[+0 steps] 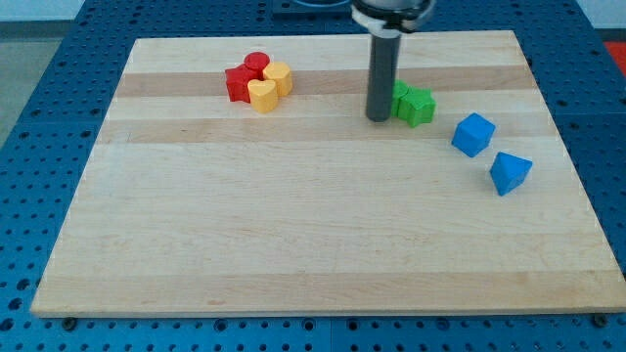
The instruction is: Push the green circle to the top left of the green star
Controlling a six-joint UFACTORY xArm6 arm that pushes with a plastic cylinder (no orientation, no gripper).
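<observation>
Green circle [400, 94] sits against the upper left of the green star [419, 107], near the counter's [293, 244] top. Your tip [378, 118] touches its left; no fingers exist. Pushing more could move the star too.

Toward the view's top left we see four blocks bunched together and touching — a red star [236, 84], a red cylinder [256, 65], a yellow heart [261, 95] and a yellow hexagon [279, 77]. At the right sit two more, near each other — a blue cube [473, 134] and a blue triangle [510, 172] — all on a wooden board [293, 235].
</observation>
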